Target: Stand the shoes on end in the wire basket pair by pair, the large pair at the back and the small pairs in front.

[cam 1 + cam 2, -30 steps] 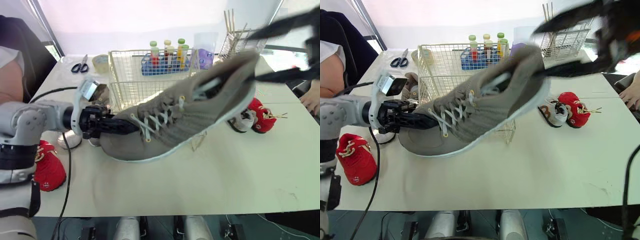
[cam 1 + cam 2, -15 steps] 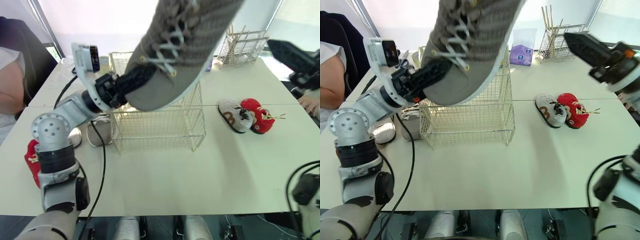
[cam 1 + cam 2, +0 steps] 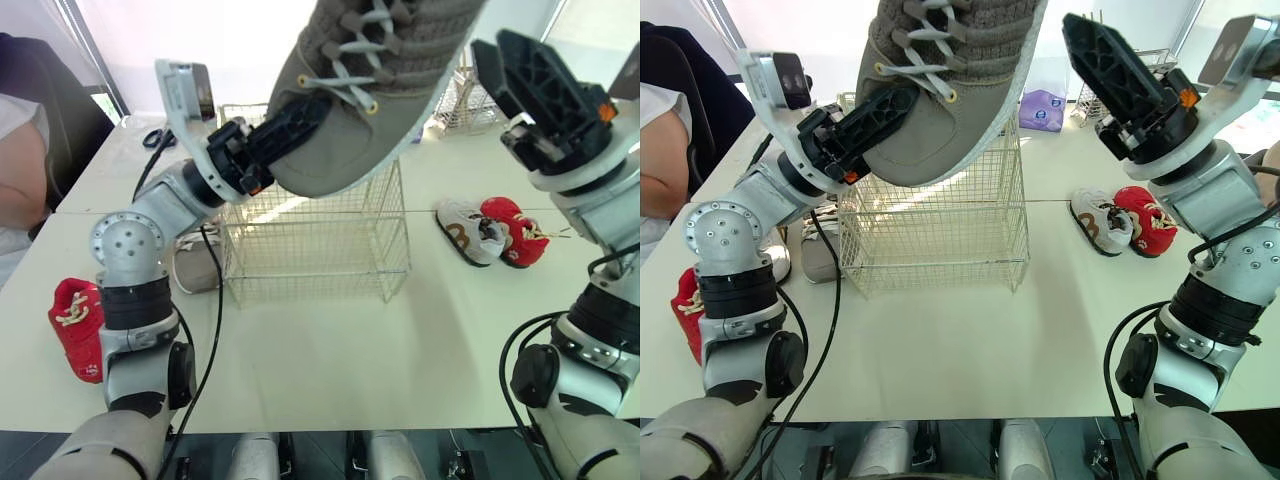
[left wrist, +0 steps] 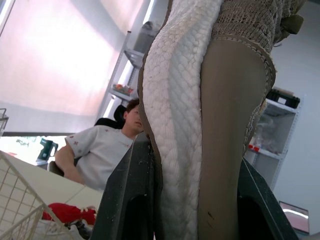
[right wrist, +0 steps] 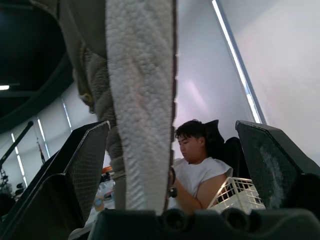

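Left end effector (image 3: 300, 120) is clamped onto the toe of the large grey shoe (image 3: 390, 70), a black finger pressed against each side of it, and the shoe is up high, top centre of the frame, toe down and heel out past the upper edge. It hangs in the air above the wire basket (image 3: 315, 255), clear of the rim.

Over on the upper right, the right end effector (image 5: 172, 130) is raised beside the shoe with its fingers spread wide. In the right wrist view the pale sole runs between them, with a gap showing on both sides.

Down on the worktop (image 3: 400, 350), the basket sits in the middle. Right of it, a white and grey small shoe (image 3: 468, 230) lies touching a red small shoe (image 3: 512, 232). At the far left edge lies another red shoe (image 3: 78, 315), well apart from the basket. The other large grey shoe (image 3: 195, 270) sits just beside the basket's left wall.
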Tool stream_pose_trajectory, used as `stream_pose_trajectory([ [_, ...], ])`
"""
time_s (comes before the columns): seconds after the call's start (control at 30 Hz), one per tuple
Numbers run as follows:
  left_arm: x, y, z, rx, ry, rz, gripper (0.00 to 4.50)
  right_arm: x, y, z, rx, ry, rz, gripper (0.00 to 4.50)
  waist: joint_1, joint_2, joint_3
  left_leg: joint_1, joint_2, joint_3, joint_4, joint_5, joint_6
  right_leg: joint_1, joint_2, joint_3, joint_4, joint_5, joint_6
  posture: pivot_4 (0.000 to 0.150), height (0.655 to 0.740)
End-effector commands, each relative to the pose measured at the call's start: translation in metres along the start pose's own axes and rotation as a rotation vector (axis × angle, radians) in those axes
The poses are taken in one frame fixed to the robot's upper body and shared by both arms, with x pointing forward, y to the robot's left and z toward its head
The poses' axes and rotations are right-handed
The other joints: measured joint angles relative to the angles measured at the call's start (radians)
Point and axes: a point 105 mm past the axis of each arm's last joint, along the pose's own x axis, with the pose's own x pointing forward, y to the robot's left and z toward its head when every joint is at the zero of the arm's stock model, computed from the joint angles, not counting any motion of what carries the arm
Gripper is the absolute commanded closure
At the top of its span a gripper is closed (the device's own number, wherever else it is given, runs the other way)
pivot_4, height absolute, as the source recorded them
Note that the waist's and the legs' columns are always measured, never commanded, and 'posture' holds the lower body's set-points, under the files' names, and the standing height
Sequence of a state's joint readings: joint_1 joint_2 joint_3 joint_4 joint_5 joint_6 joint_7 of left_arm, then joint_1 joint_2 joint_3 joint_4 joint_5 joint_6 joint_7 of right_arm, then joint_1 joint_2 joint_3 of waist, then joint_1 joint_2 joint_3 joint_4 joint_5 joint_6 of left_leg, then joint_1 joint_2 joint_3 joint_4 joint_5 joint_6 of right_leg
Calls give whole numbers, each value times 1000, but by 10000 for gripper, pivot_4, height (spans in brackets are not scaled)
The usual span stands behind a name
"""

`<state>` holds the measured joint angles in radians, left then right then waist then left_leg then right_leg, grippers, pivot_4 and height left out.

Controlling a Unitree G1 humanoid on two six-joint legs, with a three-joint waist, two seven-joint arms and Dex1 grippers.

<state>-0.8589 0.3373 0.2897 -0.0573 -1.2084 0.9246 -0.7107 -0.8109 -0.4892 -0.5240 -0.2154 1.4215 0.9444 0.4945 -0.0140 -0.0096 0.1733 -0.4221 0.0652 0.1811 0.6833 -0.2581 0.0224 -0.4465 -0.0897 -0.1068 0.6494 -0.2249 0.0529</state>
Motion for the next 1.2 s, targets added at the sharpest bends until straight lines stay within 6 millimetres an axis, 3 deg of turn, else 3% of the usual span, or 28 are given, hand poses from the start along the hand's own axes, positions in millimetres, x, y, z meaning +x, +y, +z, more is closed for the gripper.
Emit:
stream_pose_trajectory([
  [0.03, 5, -12, 8, 47, -2, -51, 35851, 4, 9, 10, -35, -49, 39, 1570, 1, 0, 0, 0, 0, 0, 0, 0, 0, 0, 0, 0, 0, 0, 0, 1500, 7352],
  [0.23, 4, -13, -8, 28, 65, -55, 35851, 12, 7, 5, -57, -1, 30, 1570, -1, 0, 0, 0, 0, 0, 0, 0, 0, 0, 0, 0, 0, 0, 0, 1500, 7352],
  [0.5, 5, -7, -29, 35, 145, -28, 35851, 22, 20, 3, -41, 15, 108, 1570, 0, 0, 0, 0, 0, 0, 0, 0, 0, 0, 0, 0, -1, 0, 0, 1500, 7352],
  [0.77, 8, -7, -27, 17, 103, -40, 35851, 25, 15, -15, -38, 115, 101, 1570, 0, 0, 0, -1, 1, -1, 0, 0, 0, 0, 0, 0, -2, 0, 0, 1500, 7352],
  [0.87, 7, -7, -27, 18, 104, -40, 35851, 26, 11, -14, -34, 114, 89, 10174, 0, 0, 0, -1, 1, -1, 0, 0, 1, 0, 0, -1, -2, 0, 0, 1500, 7352],
  [0.97, 3, -4, -25, 8, 97, -21, 35851, 27, 11, -11, -30, 124, 101, 23576, 0, 0, 0, -1, 1, -1, 0, 0, 1, 0, 0, -1, -2, 0, 0, 1500, 7352],
  [1.0, 2, -3, -24, 1, 92, -16, 26054, 27, 11, -11, -26, 126, 107, 26800, 0, 0, 0, -1, 1, -1, 0, 0, 1, 0, 0, -1, -2, 0, 0, 1500, 7352],
  [1.07, 1, -2, -20, -7, 78, -9, 18155, 28, 10, -11, -30, 151, 113, 28057, 0, 0, 0, -1, 1, -2, 0, 0, 1, 0, 0, -1, -2, 0, 0, 1500, 7352],
  [1.17, -1, 1, -18, 17, 79, 23, 2403, 30, 7, -10, -67, 182, 110, 28059, 0, 0, 0, -1, 1, -2, 0, 0, 1, 0, 0, -1, -2, 0, 0, 1500, 7352],
  [1.2, -2, 3, -18, 34, 86, 44, 289, 31, 6, -9, -92, 186, 116, 28059, 0, 0, 0, -1, 1, -2, 0, -1, 1, 0, 0, -1, -2, 0, 0, 1500, 7352],
])
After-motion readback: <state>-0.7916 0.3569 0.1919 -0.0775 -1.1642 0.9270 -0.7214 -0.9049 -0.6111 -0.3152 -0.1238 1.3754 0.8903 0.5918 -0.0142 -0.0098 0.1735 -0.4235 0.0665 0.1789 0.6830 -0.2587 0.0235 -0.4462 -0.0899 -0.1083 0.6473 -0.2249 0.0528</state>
